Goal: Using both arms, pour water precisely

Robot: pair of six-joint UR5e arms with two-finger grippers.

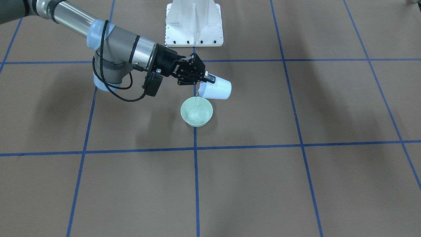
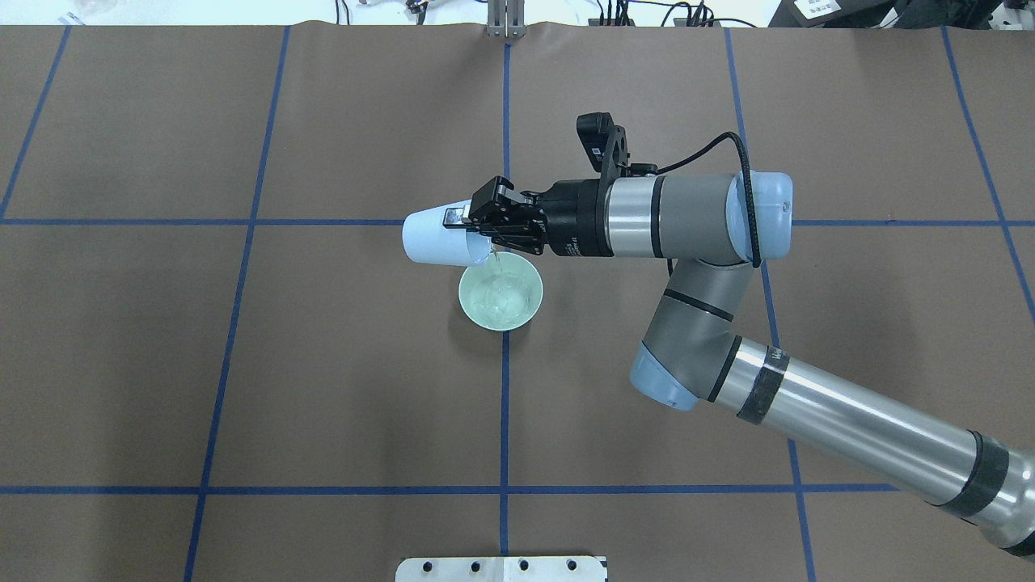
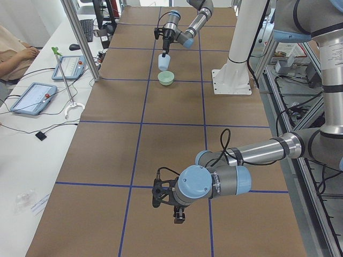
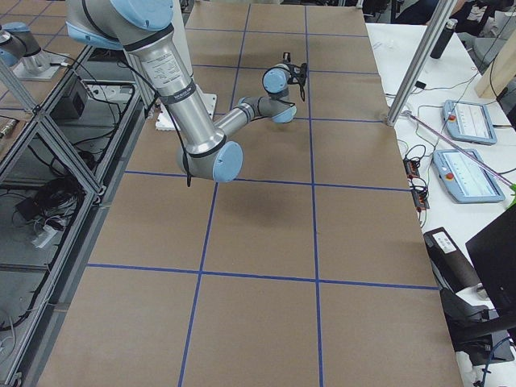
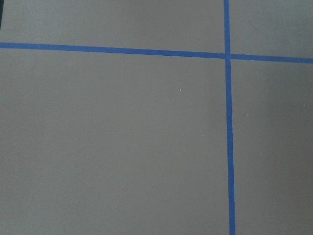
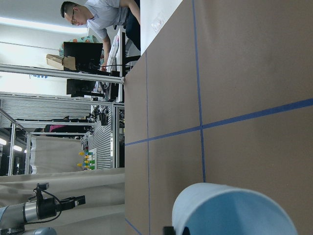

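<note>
1. The table [image 2: 323,388] is covered in brown sheet and divided into squares by blue tape lines [image 2: 505,404]. A white base [image 1: 194,23] stands at the robot's edge of the table.

2. The right arm [image 2: 841,412] reaches across to the middle of the table, with its wrist section lying roughly level. The left arm [image 3: 257,152] is well apart from it, towards the left end of the table, bent low over bare table surface.

3. The right pincer [image 2: 471,226] is closed on the rim of a pale blue cup [image 2: 433,240], and one finger shows on the outside of the cup wall. The cup is held clear of the table, tipped almost onto its side. Its base points away from the arm and its lip is above the far edge of a green bowl [image 1: 197,124].

4. The bowl stands upright on the table, on a tape line and just on the robot's side of a tape crossing.

5. The water [image 2: 501,297] lies in the bowl as a shallow, glinting layer. A thin stream runs down from the cup lip into it.

6. The left pincer [image 3: 158,194] appears only in the side view and the right wrist view, and from there one cannot tell how wide it stands. The left wrist camera shows only table and tape.
</note>
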